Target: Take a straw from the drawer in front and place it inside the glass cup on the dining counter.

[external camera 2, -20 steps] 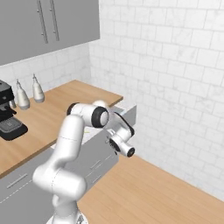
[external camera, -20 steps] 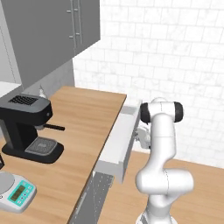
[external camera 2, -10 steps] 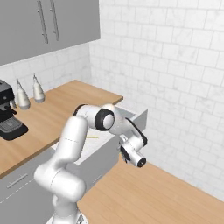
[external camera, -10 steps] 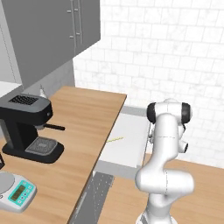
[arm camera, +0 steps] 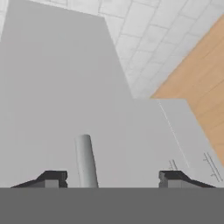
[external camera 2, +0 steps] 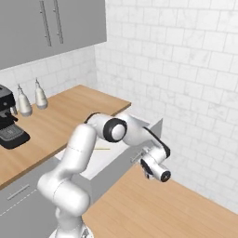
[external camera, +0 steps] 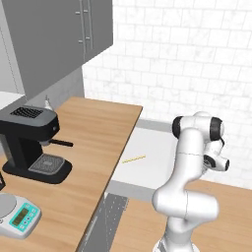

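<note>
Open drawer (external camera: 147, 167) with pale inside, just behind gripper (external camera 2: 148, 163), carrying one thin straw (external camera: 133, 159) flat on its floor, well inward from gripper. Wooden worktop (external camera: 93, 147) beyond, far side of drawer from gripper, bearing black coffee machine (external camera: 30, 142), small scale (external camera: 17, 215) and two grey-white dispenser bottles (external camera 2: 31, 98) farthest off.

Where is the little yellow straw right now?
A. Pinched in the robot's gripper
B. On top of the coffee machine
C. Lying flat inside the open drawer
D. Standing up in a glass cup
C: the straw lies flat on the pale floor of the open drawer, while the gripper is open at the drawer's grey front, holding nothing.
</note>
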Motion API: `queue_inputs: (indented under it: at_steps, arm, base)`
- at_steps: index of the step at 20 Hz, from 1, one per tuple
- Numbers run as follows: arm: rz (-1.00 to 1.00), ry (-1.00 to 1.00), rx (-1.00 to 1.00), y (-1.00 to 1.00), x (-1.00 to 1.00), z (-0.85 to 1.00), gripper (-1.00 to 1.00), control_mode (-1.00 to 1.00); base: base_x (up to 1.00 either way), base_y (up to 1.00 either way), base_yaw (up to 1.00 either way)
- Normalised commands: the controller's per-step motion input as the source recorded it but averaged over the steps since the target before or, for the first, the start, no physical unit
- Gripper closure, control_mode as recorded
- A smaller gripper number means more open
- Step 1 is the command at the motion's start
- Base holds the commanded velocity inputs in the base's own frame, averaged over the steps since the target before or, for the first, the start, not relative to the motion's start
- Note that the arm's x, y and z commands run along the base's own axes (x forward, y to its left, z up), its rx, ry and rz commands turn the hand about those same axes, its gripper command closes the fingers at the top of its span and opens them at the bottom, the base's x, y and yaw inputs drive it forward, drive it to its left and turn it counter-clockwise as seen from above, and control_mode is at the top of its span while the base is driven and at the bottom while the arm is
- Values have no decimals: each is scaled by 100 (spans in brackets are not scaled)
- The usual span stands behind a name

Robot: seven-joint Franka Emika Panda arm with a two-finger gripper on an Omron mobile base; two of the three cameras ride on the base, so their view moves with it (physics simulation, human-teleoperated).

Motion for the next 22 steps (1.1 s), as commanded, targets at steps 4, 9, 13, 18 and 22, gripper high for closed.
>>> queue_inputs:
  at_steps: [4,9,13,18,22]
  arm:
    - [-1,7,-4,-50,-71,47,-100,-100]
    - [0,0,-2,-5,-61,100,-100,-100]
    - [2,0,-13,36,-7,100,-100,-100]
    - [8,7,-23,78,0,100,-100,-100]
    - [11,16,-30,100,0,98,-100,-100]
  base:
    - [0,0,0]
    - [0,0,0]
    - [0,0,0]
    - [0,0,0]
    - [0,0,0]
